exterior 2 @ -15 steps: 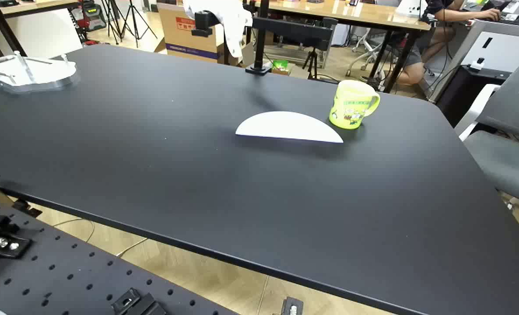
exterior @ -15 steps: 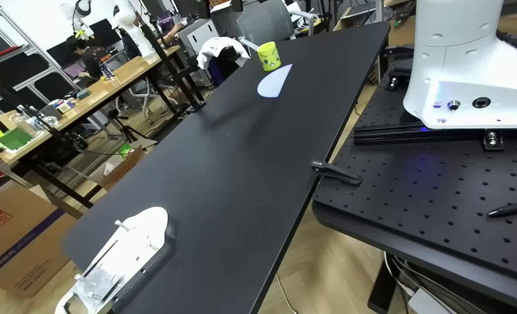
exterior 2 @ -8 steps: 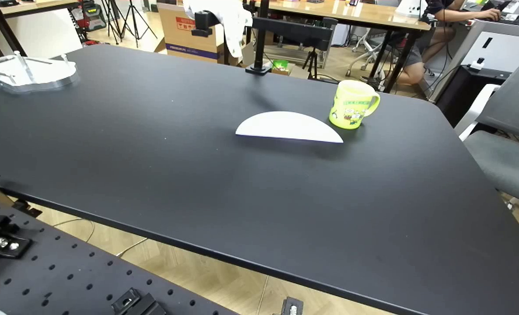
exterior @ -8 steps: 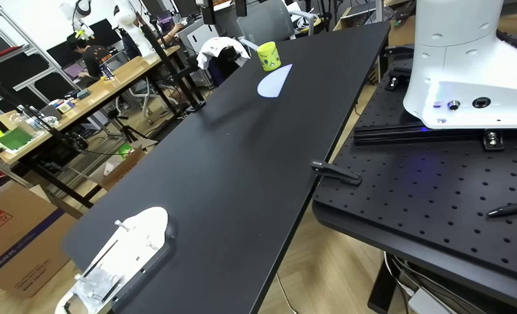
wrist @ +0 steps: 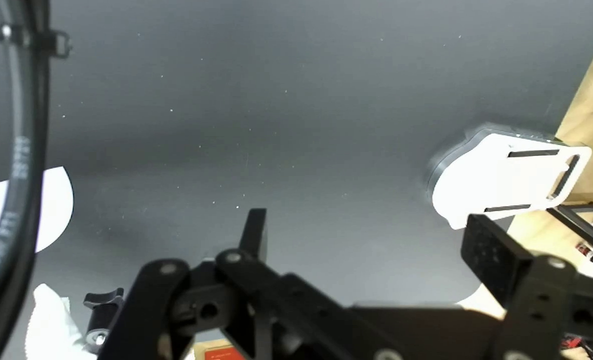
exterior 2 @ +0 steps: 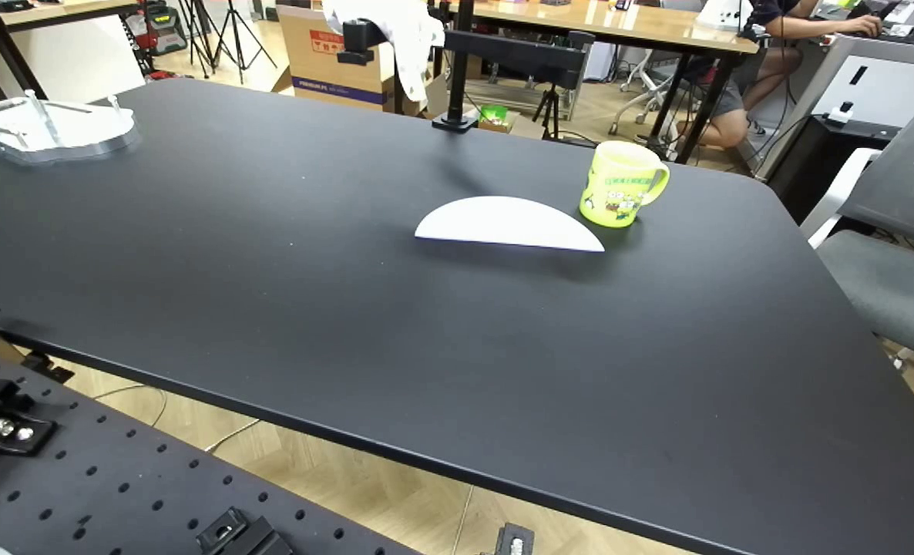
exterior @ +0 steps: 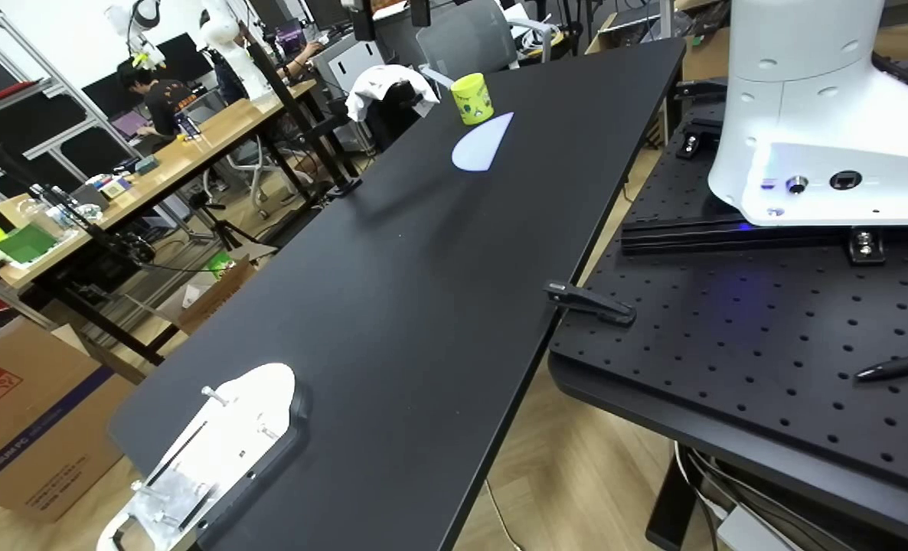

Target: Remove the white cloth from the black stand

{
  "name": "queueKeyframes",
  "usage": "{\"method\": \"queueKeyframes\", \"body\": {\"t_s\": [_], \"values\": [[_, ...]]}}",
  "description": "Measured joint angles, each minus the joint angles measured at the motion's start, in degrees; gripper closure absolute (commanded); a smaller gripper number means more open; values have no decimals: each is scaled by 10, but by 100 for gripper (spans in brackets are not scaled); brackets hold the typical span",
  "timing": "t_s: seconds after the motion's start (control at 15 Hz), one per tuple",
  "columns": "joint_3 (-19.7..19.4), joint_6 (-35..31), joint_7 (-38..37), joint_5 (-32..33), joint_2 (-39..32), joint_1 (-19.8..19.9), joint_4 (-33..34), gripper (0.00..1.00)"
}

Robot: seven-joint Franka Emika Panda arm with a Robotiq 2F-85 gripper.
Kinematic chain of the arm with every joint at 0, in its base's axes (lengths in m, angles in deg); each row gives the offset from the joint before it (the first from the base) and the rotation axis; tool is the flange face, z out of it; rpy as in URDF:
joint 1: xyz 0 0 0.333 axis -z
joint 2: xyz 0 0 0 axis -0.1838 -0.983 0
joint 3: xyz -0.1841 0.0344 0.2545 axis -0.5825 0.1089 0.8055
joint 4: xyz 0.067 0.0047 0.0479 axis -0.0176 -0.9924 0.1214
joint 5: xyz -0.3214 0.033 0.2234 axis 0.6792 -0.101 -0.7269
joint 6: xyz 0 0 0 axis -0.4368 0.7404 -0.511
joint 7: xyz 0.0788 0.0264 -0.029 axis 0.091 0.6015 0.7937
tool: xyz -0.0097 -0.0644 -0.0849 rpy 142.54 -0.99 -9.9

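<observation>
Two fingers (wrist: 494,250): in the wrist view, spread wide; the tool (wrist: 366,227) holds nothing, over the desk (wrist: 351,150).
White cloth (exterior 2: 415,50): in an exterior view, draped on the black stand (exterior 2: 458,77) at the desk's far edge.
Tool: in an exterior view, fingers parted; depth against the cloth unclear.

White wall (exterior: 63,34), wood-look floor (exterior 2: 349,478), wood-top bench (exterior 2: 642,23) sits beyond the black table (exterior 2: 457,339), gray chair (exterior 2: 900,177) near that table.

White cloth (exterior 2: 411,37) cropped above, cable (wrist: 22,150) blurred
</observation>
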Motion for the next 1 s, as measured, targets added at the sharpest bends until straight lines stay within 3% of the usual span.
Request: {"method": "queueKeyframes", "body": {"t_s": [0.33,0.73,1.0], "values": [[-5,-55,14,68,-32,48,8,0],[-39,-153,66,139,-120,106,30,0],[-40,-164,69,142,-139,112,36,0]]}}
